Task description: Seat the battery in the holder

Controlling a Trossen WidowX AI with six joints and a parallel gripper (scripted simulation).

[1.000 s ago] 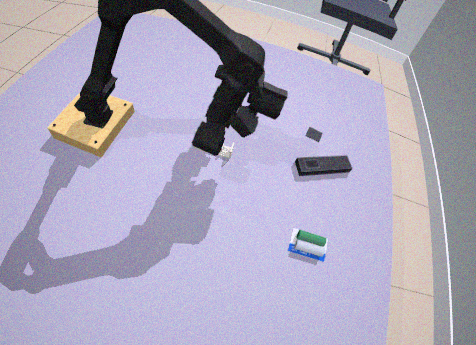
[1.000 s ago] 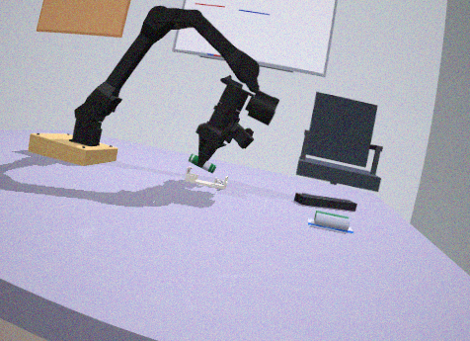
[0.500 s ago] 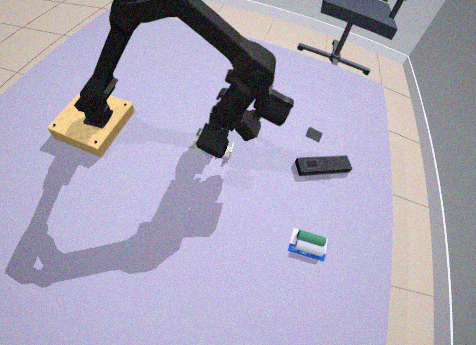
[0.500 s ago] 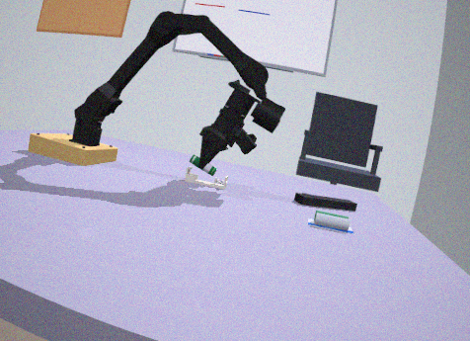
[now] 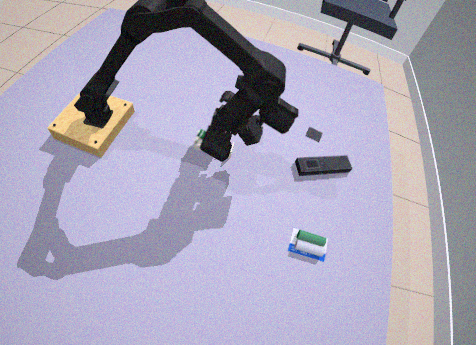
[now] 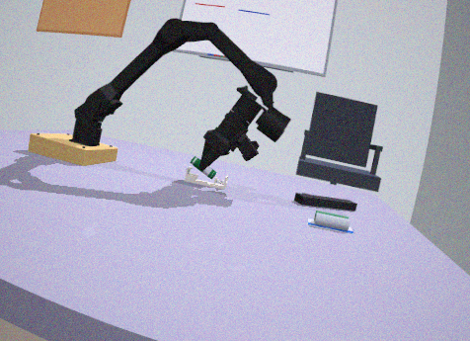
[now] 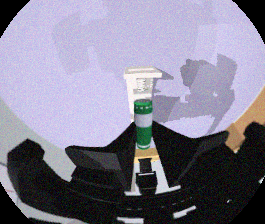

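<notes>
The green and white battery (image 6: 211, 173) (image 7: 143, 120) is held tilted above the white holder (image 6: 197, 181) (image 7: 143, 71), its lower end toward the spring end. In the wrist view it lines up roughly with the holder's length. A green bit of the battery (image 5: 201, 133) shows beside the gripper in the top view. My gripper (image 6: 203, 168) (image 7: 142, 124) is shut on the battery near its middle. The spring (image 7: 143, 85) shows beyond the battery's lower end. The battery is not lying flat in the holder. Whether its lower end touches the holder, and the lip itself, I cannot tell.
A black remote-like box (image 5: 323, 166) (image 6: 326, 202) lies to the right of the holder. A blue and white tray (image 5: 293, 236) with a green and a white cylinder lies nearer the front right. A small dark square (image 5: 314, 134) lies behind the box. The arm's wooden base (image 5: 80, 132) (image 6: 99, 157) is at left.
</notes>
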